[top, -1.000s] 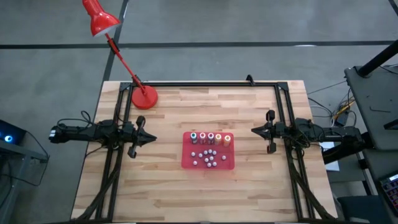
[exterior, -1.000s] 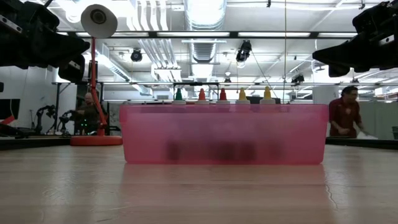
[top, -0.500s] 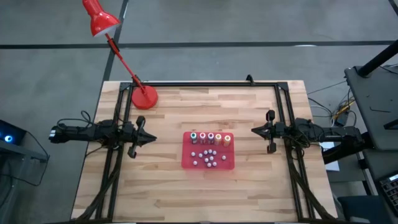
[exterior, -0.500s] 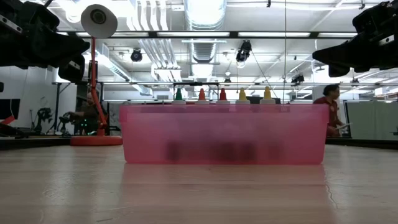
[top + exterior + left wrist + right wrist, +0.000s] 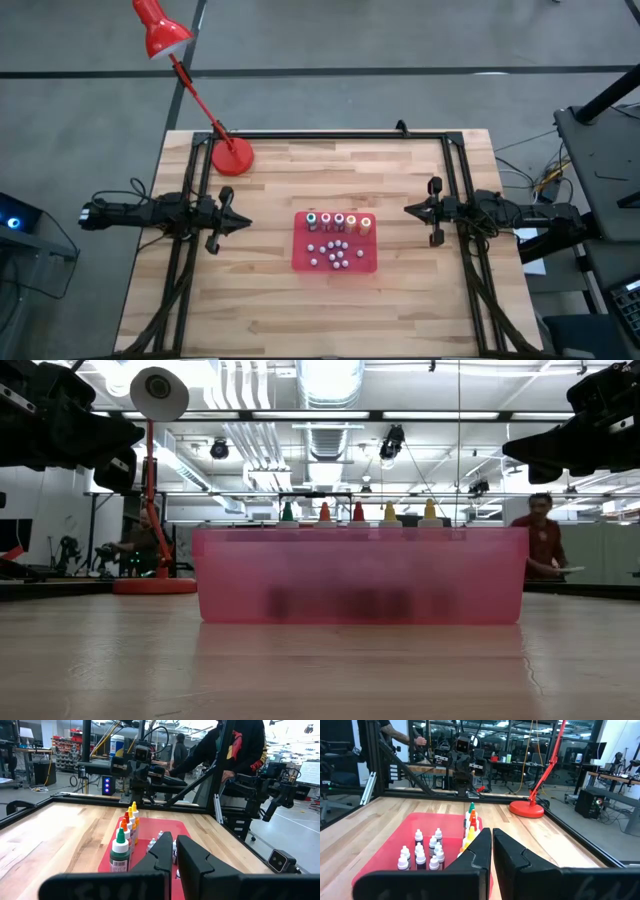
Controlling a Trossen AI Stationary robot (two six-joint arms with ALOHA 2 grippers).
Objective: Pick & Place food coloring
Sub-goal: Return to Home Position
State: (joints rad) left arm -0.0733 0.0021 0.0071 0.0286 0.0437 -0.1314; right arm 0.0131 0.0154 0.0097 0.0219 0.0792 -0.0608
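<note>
Right, wrap-up phase by the look of it: both arms are parked wide w/ nothing in hand. The left gripper (image 5: 243, 222) sits centre-left in the high view, its dark fingers pinched together on nothing. Its wrist view shows only a sliver of gap. The right gripper (image 5: 409, 209) mirrors it centre-right, likewise clenched & empty, tip aimed in twd the middle.

The row of five small upright plastic food coloring bottles (image 5: 338, 221) has green, red, red, yellow & yellow pointed caps. It stands along the upper edge of the translucent pink-red rectangular plastic tray (image 5: 298, 266), mid-frame, well apart from both grippers. In the low view only the cone tips poke above the tray wall. Below the row, in the same tray, sits a loose cluster of smaller dark vials w/ white caps (image 5: 335, 255).

My read: placing is done & this is the return-to-rest step. The next move asks for no grasp, just settling the arms clear of the tray.

Materials: the tray is smooth & frosted, so its contents blur into dark smudges seen side-on. The pale butcher-block wood table (image 5: 300, 315) shows strip grain. A glossy red metal desk lamp w/ round base (image 5: 232, 157) stands upper left. The bottles look slick, light & narrow-footed, prob. easy to tip.
</note>
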